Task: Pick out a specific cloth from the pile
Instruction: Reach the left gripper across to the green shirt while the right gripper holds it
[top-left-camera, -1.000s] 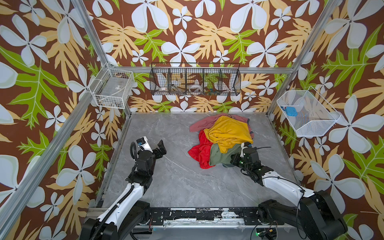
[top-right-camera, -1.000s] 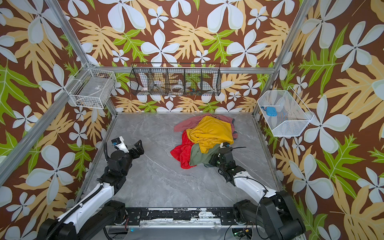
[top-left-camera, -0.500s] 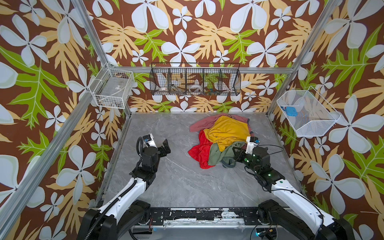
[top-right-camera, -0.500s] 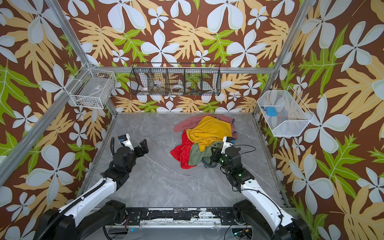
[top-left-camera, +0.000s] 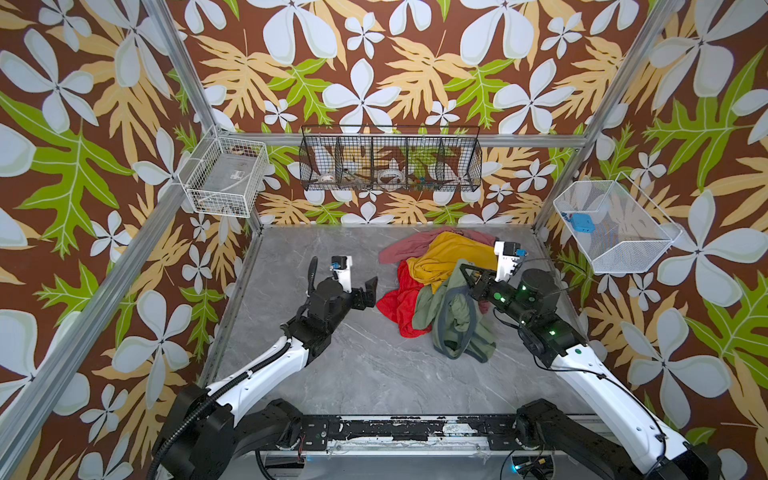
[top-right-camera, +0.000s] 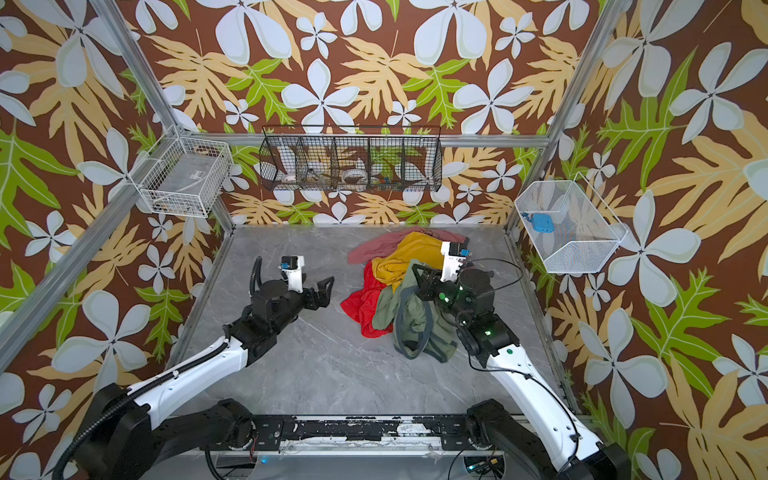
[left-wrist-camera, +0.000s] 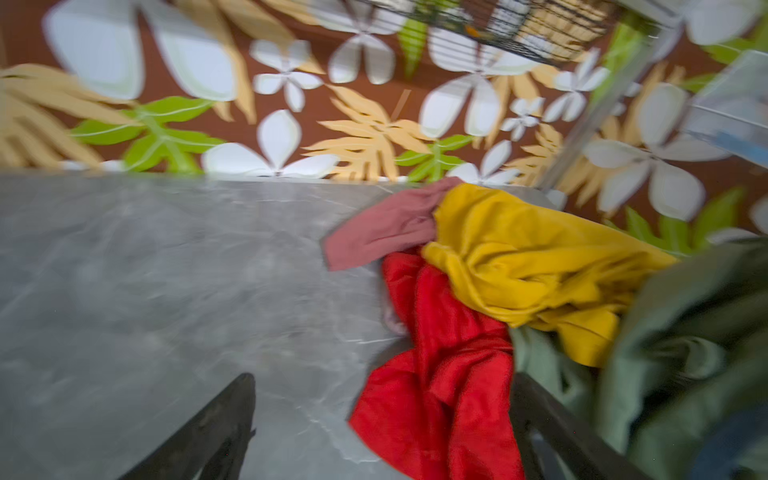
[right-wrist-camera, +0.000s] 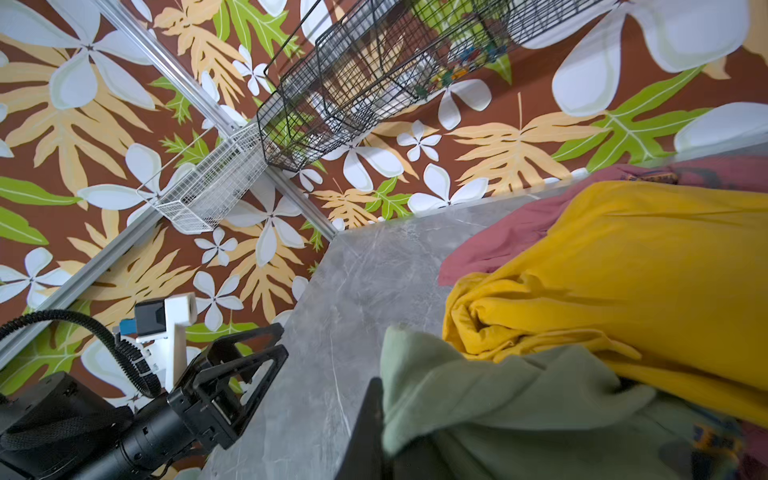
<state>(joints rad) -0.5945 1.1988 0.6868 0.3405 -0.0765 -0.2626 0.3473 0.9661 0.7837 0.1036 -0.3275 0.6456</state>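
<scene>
- The cloth (top-left-camera: 457, 328) is found on the near side of the pile (top-left-camera: 440, 257), the side facing the arm bases; one end is raised, the rest is draped down onto the table (top-left-camera: 353, 374).
- Its long axis is judged to run from the raised fold at the pile's near edge down and away from the pile, toward the bases.
- One olive lobe is seen lying against the red cloth (top-left-camera: 399, 303); the mustard cloth (top-left-camera: 444, 257) is heaped just behind the raised fold. Whether any olive fabric is trapped under them cannot be told.
- The right gripper (top-left-camera: 465, 272) is pinched closed on the raised fold, as confirmed in the right wrist view, where the fabric (right-wrist-camera: 478, 399) hangs over a finger.
- The left gripper (top-left-camera: 370, 293) is held with jaws spread wide and empty, just beside the pile's red edge, with the red cloth between it and the olive one.
- A pull away from the pile, along the long axis, is judged to be called for; the right arm is the nearer.
</scene>
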